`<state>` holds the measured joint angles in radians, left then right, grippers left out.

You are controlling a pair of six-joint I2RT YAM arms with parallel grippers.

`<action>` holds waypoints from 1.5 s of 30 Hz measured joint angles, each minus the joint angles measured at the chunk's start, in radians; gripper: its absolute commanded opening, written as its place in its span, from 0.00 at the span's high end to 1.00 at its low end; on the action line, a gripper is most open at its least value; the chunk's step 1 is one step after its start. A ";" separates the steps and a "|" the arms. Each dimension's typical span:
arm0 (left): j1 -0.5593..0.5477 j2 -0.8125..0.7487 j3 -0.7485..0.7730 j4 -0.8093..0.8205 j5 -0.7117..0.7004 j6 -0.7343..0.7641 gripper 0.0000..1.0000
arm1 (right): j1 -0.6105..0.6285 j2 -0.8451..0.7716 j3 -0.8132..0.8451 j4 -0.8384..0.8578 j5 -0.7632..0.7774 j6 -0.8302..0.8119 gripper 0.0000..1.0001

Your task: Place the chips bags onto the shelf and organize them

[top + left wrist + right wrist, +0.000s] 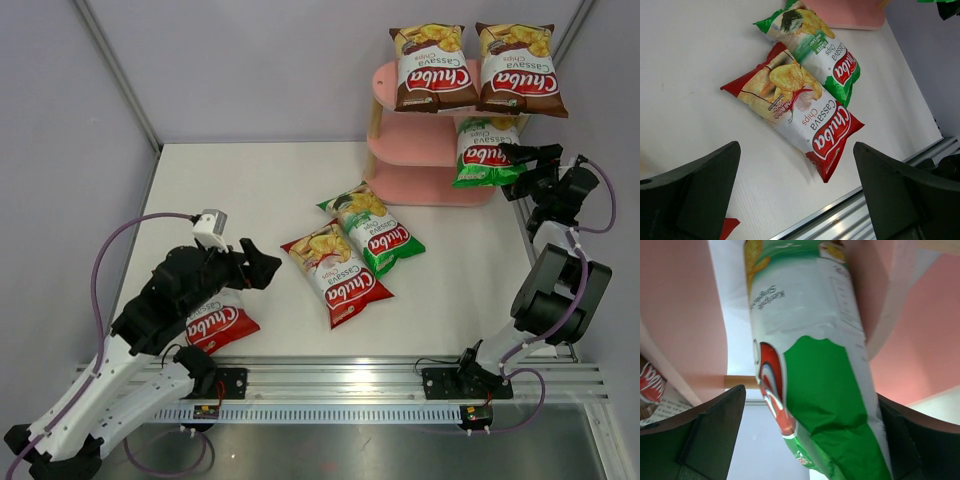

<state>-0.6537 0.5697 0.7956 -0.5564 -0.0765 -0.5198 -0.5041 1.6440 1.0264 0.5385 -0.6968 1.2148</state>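
Brown bags (pixel 433 68) (pixel 518 68): two, upper right of frame.
Green bags (pixel 487 152) (pixel 375 232): two, one at right, one at centre.
Red bags (pixel 336 273) (pixel 220 326): two, one at centre, one lower left and partly hidden under an arm.
Total: six.
Shelf (pixel 415 140): one, pink, three boards. Wooden posts: count unclear.
Arms: two, left arm (pixel 150 310) and right arm (pixel 550 290).
Hands: two, left hand (pixel 265 268) and right hand (pixel 522 160).
Counter (pixel 250 190): one.
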 measured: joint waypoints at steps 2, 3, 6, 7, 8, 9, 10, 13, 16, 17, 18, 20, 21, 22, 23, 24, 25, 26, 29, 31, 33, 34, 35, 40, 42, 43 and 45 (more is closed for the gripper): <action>0.000 0.018 0.000 0.018 0.017 -0.012 0.01 | -0.001 0.000 0.000 -0.030 0.007 -0.004 0.10; 0.000 0.022 0.000 0.023 0.022 -0.016 0.01 | -0.001 0.000 0.000 -0.043 0.010 -0.004 0.13; 0.000 0.018 0.000 0.034 0.025 -0.024 0.01 | -0.001 0.000 0.000 -0.069 0.027 0.007 0.25; 0.000 0.013 0.000 0.035 0.024 -0.025 0.01 | -0.001 0.000 0.000 -0.071 0.034 0.019 0.27; 0.000 0.007 0.000 0.034 0.024 -0.027 0.01 | -0.001 0.000 0.000 -0.070 0.038 0.028 0.29; 0.000 0.002 0.000 0.034 0.024 -0.027 0.01 | -0.001 0.000 0.000 -0.070 0.046 0.042 0.30; 0.000 0.000 0.000 0.034 0.024 -0.027 0.01 | -0.001 0.000 0.000 -0.071 0.053 0.055 0.30; 0.000 -0.006 0.000 0.032 0.024 -0.027 0.01 | -0.001 0.000 0.000 -0.076 0.080 0.088 0.32; 0.000 -0.008 0.000 0.032 0.023 -0.027 0.01 | 0.002 0.010 0.014 -0.101 0.095 0.108 0.33; 0.000 -0.008 0.000 0.033 0.022 -0.027 0.01 | 0.004 0.017 0.024 -0.107 0.102 0.111 0.34; 0.000 -0.008 0.000 0.032 0.020 -0.027 0.01 | 0.007 0.026 0.040 -0.116 0.108 0.115 0.34; 0.000 -0.008 0.000 0.034 0.020 -0.027 0.01 | 0.017 0.042 0.070 -0.128 0.130 0.119 0.34; 0.000 -0.008 0.000 0.034 0.019 -0.027 0.01 | 0.023 0.046 0.079 -0.132 0.138 0.119 0.35; 0.000 -0.008 -0.001 0.035 0.019 -0.027 0.01 | 0.033 0.050 0.090 -0.143 0.152 0.119 0.35; 0.000 -0.008 -0.002 0.035 0.019 -0.027 0.01 | 0.042 0.053 0.098 -0.149 0.167 0.119 0.35; 0.000 -0.007 -0.002 0.035 0.018 -0.027 0.01 | 0.051 0.056 0.105 -0.153 0.178 0.119 0.35; 0.000 -0.007 -0.003 0.035 0.018 -0.026 0.01 | 0.061 0.060 0.113 -0.160 0.193 0.119 0.35; 0.000 -0.007 -0.004 0.034 0.017 -0.026 0.01 | 0.071 0.063 0.117 -0.163 0.210 0.119 0.35; 0.000 -0.007 -0.005 0.034 0.014 -0.022 0.01 | 0.095 0.065 0.118 -0.170 0.258 0.119 0.35; 0.000 -0.007 -0.005 0.034 0.012 -0.019 0.01 | 0.105 0.065 0.118 -0.171 0.288 0.120 0.33; 0.000 -0.008 -0.005 0.034 0.012 -0.017 0.01 | 0.112 0.065 0.118 -0.171 0.316 0.118 0.25; 0.000 -0.007 -0.005 0.034 0.011 -0.015 0.01 | 0.113 0.065 0.118 -0.174 0.322 0.117 0.22; 0.000 -0.008 -0.005 0.035 0.011 -0.012 0.01 | 0.114 0.064 0.118 -0.184 0.328 0.111 0.16; 0.000 -0.008 -0.015 0.032 0.010 -0.008 0.01 | 0.113 0.052 0.143 -0.222 0.329 0.075 0.01; 0.000 -0.008 -0.019 0.029 0.010 -0.008 0.01 | 0.112 0.037 0.145 -0.246 0.329 0.055 0.01; 0.000 -0.008 -0.019 0.027 0.010 -0.007 0.01 | 0.111 0.032 0.145 -0.256 0.328 0.046 0.01; 0.000 -0.011 -0.020 0.027 0.010 -0.005 0.01 | 0.108 0.024 0.145 -0.285 0.327 0.032 0.00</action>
<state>-0.6537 0.5587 0.7757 -0.5297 -0.0669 -0.5247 -0.3962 1.6680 1.1713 0.2539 -0.3702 1.2472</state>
